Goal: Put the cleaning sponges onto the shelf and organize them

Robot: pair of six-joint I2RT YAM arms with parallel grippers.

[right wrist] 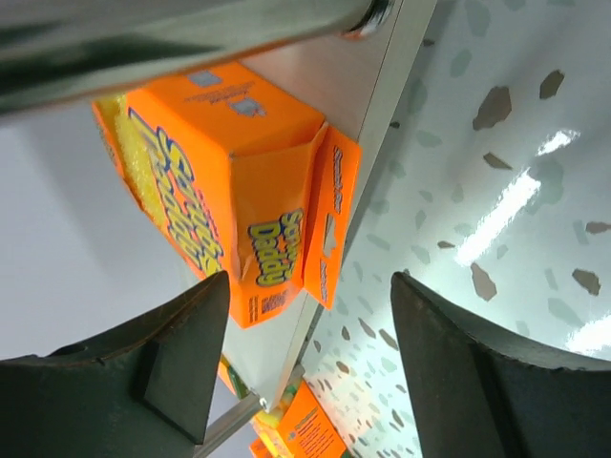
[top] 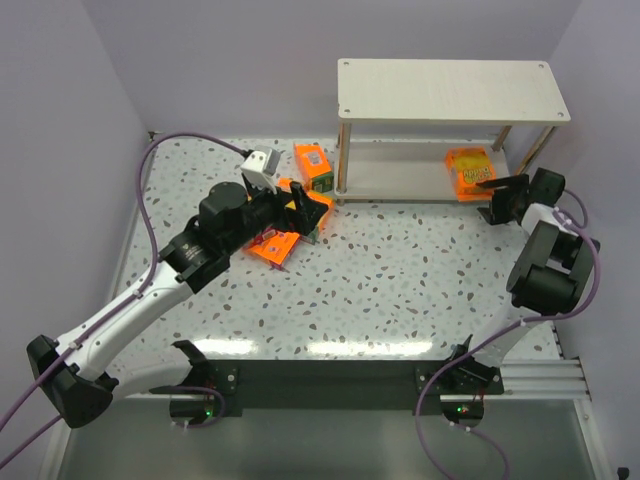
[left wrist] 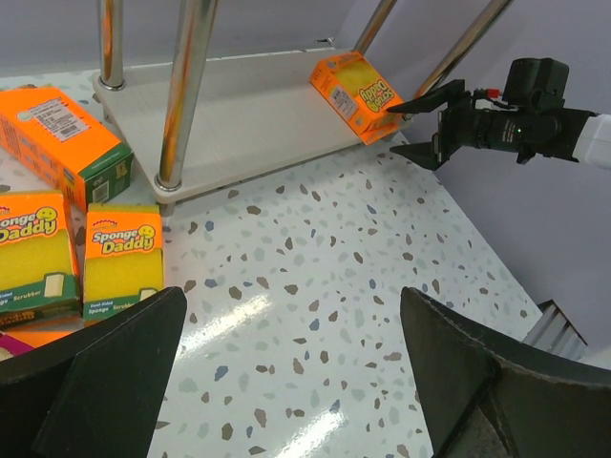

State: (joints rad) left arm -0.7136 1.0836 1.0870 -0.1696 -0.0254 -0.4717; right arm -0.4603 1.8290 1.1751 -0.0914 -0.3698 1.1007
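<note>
One orange sponge pack lies on the lower board of the shelf, near its right end. It also shows in the right wrist view and the left wrist view. My right gripper is open and empty, just right of this pack and not touching it; in its own view the jaws stand wide apart. Several more packs lie on the table left of the shelf. My left gripper is open and empty above them.
The shelf's top board overhangs the lower one on thin legs. Pale lavender walls close in the left, back and right. Speckled tabletop lies between the two arms. The right arm shows in the left wrist view.
</note>
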